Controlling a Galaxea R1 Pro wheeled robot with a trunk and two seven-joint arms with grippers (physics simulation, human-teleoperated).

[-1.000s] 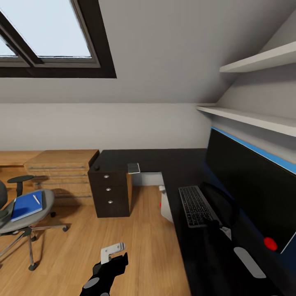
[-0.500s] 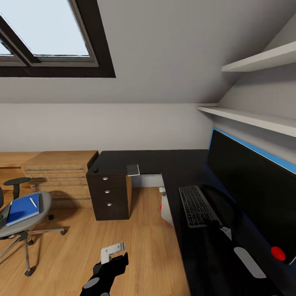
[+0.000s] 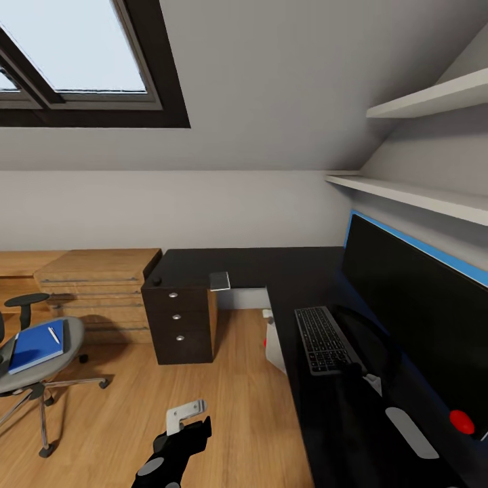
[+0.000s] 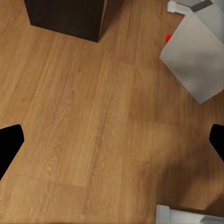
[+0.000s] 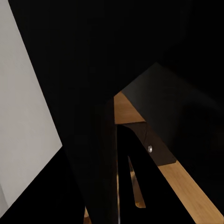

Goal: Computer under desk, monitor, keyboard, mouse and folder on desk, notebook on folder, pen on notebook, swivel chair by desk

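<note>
The black desk [image 3: 247, 261] runs along the far wall and the right side. On it stand the wide black monitor [image 3: 413, 305] and, in front of it, the keyboard [image 3: 322, 339]. Under the desk sits the grey computer [image 3: 274, 346] [image 4: 200, 60]. At the left, the grey swivel chair [image 3: 68, 339] carries the blue folder [image 3: 37, 344] with the whitish pen [image 3: 54, 334] on top. A dark sliver edges the folder; I cannot tell if it is the notebook. The mouse is on the desk's left end. My left gripper [image 4: 112, 142] hangs open over bare floor. My right arm [image 3: 407, 430] lies dark over the desk.
A black drawer unit [image 3: 179, 325] [image 4: 65, 18] with silver knobs holds up the desk's left end. A light wooden shelf bench [image 3: 102, 285] lines the wall behind the chair. White wall shelves [image 3: 413, 196] hang above the monitor. Wooden floor [image 3: 224, 407] lies between chair and desk.
The whole picture has shifted a little, so the camera has moved: chair and drawer unit sit slightly further left. Both arms keep their places in the view.
</note>
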